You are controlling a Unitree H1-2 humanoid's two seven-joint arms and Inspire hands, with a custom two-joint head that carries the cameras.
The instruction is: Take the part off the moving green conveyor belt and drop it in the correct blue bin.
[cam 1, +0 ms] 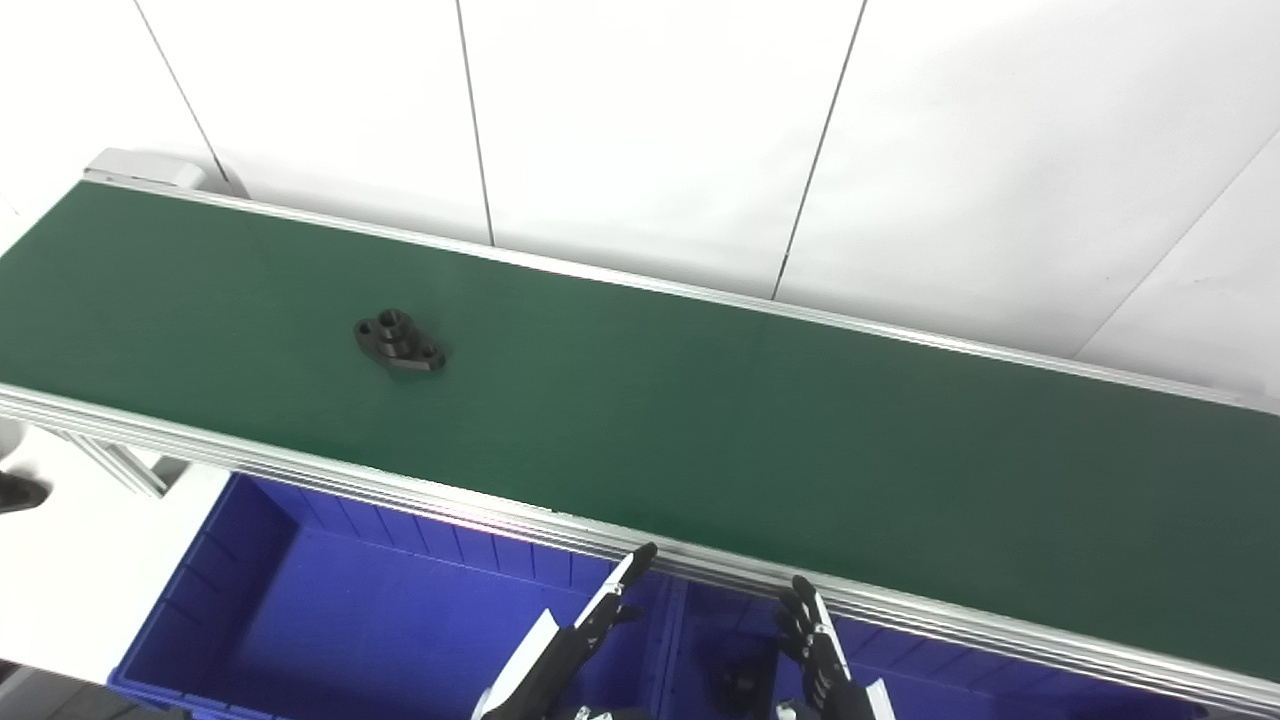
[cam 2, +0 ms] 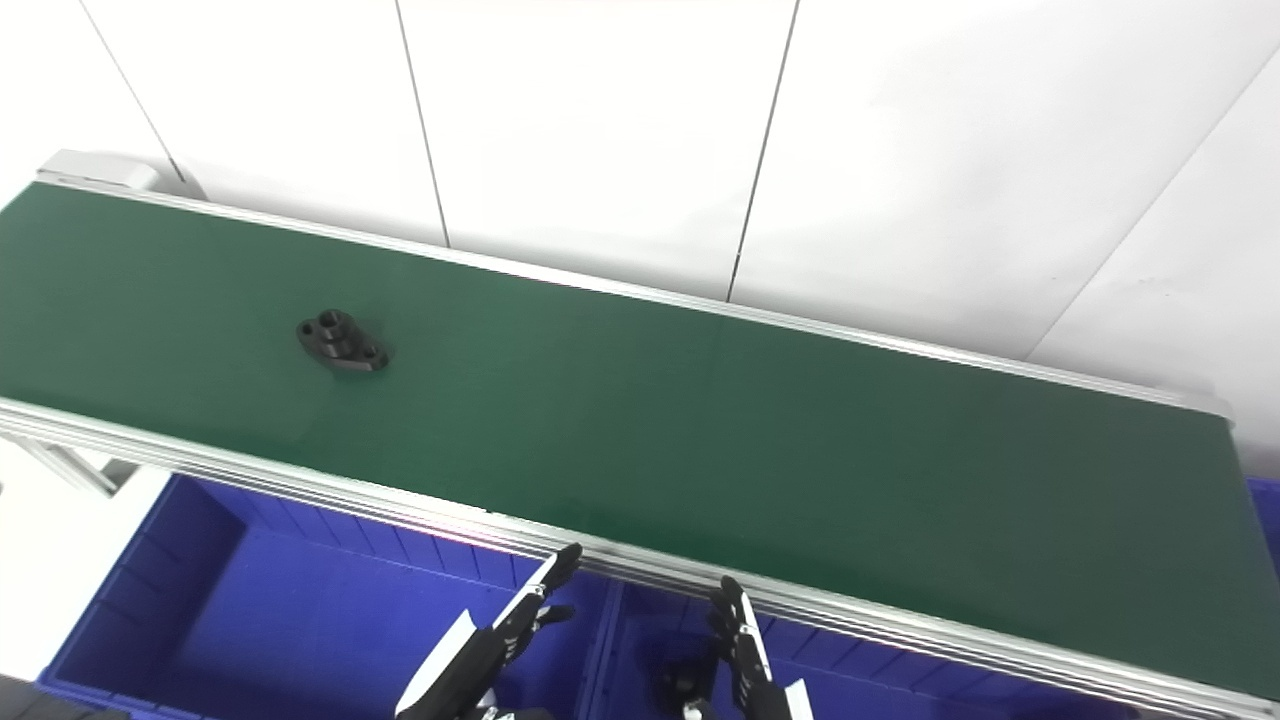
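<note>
- A white panelled wall [cam 1: 650, 120] stands behind the long green belt [cam 1: 760, 440], which serves as the tabletop here.
- The black part [cam 1: 399, 342] lies flat on the belt in its left part, about midway across, with nothing touching it.
- Blue bins [cam 1: 330, 600] sit below the belt's near edge; something small and dark lies in the right one.
- The left hand [cam 1: 575, 640] and right hand [cam 1: 820, 650] wait over the bins, fingers apart, holding nothing.
- So the job looks barely begun: grabbing the part and dropping it are both left.

Bright, even light; white wall panels [cam 1: 650, 120] slightly overexposed, soft sheen on the green belt [cam 1: 700, 420], focus sharp.
</note>
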